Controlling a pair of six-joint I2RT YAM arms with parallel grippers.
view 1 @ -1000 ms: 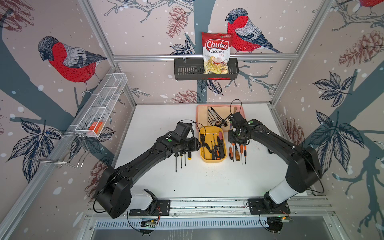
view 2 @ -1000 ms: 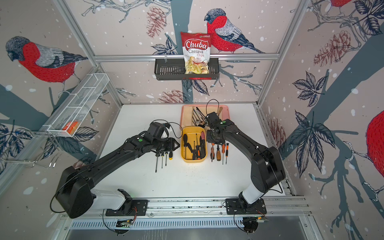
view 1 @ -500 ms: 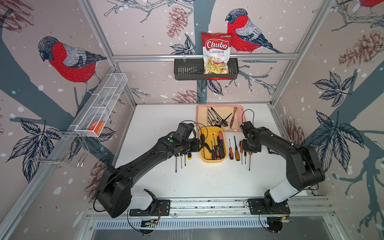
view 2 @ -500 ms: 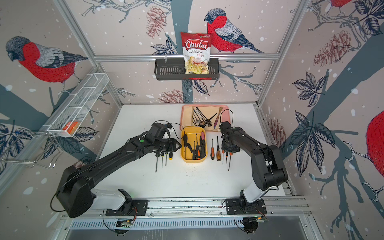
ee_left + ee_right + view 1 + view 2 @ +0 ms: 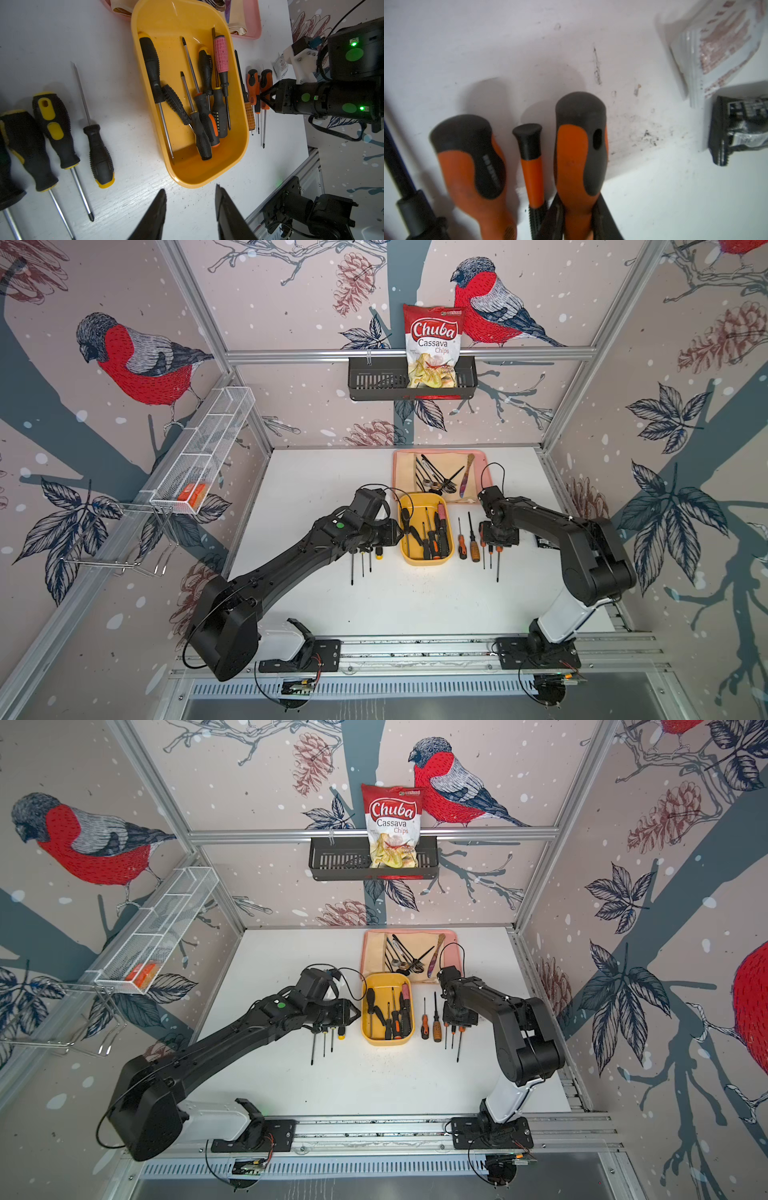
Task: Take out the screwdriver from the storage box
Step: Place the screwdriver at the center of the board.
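Screwdriver (image 5: 579, 145) with the orange handle has just left the box (image 5: 166, 31) and is down on the tabletop (image 5: 415, 605) at its three o'clock, my right end effector (image 5: 577, 209) clamped on it. Left end effector (image 5: 190, 193) gapes empty at nine o'clock. Box holds several more.

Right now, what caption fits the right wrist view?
Right gripper clamps the orange screwdriver by its handle, beside two more screwdrivers on the white table.

Wallpapered walls (image 5: 291, 414) close in the cell, printed with red-breasted bullfinches (image 5: 137, 360), pine cones and dark leaves on pale pink. Aluminium rails (image 5: 291, 355) frame the corners. A black slotted basket (image 5: 374, 381) hangs from the back rail, and a white wire-mesh shelf (image 5: 208, 439) from a side wall. The table (image 5: 332, 472) is white, scuffed and evenly lit.
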